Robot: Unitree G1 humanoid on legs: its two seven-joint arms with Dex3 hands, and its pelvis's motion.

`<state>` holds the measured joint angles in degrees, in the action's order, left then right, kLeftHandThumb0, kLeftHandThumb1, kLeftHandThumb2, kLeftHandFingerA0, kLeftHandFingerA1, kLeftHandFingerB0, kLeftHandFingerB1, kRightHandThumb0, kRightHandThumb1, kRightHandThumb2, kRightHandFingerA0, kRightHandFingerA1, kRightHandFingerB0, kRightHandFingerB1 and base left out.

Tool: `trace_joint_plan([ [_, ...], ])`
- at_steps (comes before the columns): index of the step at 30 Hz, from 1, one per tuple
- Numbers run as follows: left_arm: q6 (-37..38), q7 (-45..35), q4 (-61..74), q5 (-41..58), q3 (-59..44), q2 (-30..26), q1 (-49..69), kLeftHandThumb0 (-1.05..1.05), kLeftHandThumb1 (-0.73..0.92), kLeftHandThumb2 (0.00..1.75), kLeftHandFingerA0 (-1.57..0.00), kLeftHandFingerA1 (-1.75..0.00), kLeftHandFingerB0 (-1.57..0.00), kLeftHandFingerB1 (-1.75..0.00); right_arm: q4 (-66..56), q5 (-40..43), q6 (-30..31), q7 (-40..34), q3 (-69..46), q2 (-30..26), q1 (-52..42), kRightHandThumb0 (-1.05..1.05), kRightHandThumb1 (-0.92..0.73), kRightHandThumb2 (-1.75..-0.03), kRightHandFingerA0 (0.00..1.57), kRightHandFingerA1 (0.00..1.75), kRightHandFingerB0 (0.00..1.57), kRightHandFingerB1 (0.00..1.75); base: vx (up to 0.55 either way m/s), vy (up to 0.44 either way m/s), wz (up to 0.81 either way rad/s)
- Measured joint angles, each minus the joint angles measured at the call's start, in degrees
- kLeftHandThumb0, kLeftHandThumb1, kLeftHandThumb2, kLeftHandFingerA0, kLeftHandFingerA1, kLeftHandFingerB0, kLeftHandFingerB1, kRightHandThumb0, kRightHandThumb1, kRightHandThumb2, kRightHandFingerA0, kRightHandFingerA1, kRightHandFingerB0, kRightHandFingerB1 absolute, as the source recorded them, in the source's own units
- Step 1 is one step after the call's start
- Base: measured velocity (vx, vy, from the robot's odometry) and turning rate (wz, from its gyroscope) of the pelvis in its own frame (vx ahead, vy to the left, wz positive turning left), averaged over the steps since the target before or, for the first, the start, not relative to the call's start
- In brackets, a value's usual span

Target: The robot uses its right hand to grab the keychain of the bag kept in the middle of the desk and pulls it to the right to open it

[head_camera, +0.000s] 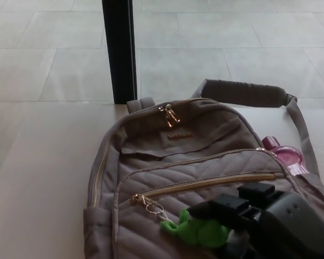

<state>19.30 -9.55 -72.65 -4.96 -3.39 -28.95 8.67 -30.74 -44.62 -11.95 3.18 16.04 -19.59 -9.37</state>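
Green rubbery keychain [197, 231] is lying on the front of the soft quilted bag [194, 178], mid-desk, ringed to the closed gold zipper pull [137, 199]. Right hand [259, 224] is touching it; finger closure cannot be told. Likely light, squashy: gripping the body, pulling steadily rightward

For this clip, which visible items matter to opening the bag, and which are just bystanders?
In the job: backpack; green keychain; front pocket zipper; right hand.

Just there: pink bottle in the side pocket; black post; desk; shoulder strap.
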Motion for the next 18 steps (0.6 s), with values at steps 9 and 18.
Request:
trace_joint_plan([
  [9,0.0,0.2,-0.7,-0.5,-0.1,0.0,-0.7,-0.76,0.81,0.64,-0.80,-0.63,-0.63,-0.42,0.3,-0.8,-1.4,-1.4,2.8,0.6,0.3,-0.20,-0.58,-0.74,0.87,1.64,0.74,0.53,0.00,0.000,0.00],
  [18,0.6,0.8,-0.4,-0.6,-0.4,0.1,-0.5,-0.82,0.87,0.66,-0.80,-0.59,-0.62,-0.42,0.3,-1.2,-0.7,-2.0,1.3,1.8,-1.4,-0.20,-0.37,-1.34,1.02,1.75,0.86,1.54,0.00,0.000,0.00],
])
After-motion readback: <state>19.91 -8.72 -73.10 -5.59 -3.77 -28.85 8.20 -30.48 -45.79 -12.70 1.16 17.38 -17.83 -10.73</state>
